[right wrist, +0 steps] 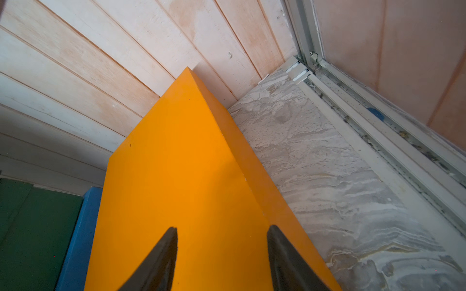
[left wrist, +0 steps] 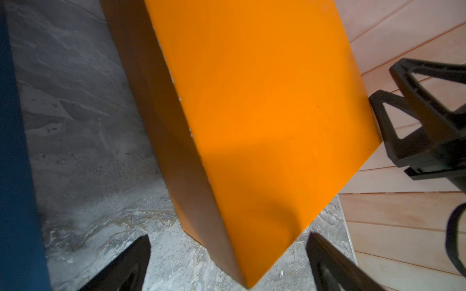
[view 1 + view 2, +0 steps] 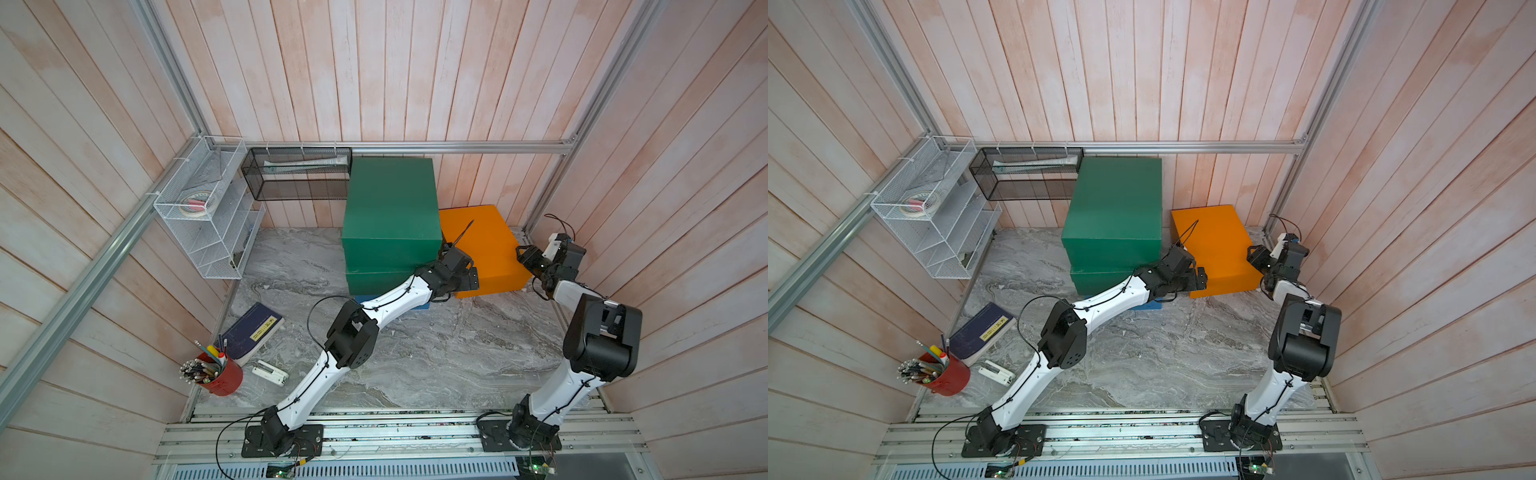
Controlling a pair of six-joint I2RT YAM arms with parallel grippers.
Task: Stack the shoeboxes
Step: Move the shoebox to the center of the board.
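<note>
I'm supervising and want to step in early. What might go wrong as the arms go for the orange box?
The orange box sits askew, with only a corner inside the open left end effector and the right end effector at its opposite edge; pinched like that, it may twist or slip. The left arm crosses in front of the lower green box and blue box; swinging up, it could nudge them.

We see a grey marble top (image 3: 436, 357) closed in on three sides by pale pink plank walls (image 3: 374, 62). Above its far edge runs an aluminium bar (image 3: 457, 146). Over its far left corner hang a white wire rack (image 3: 208, 216) and a black mesh basket (image 3: 297, 178). The light is soft and even.
</note>
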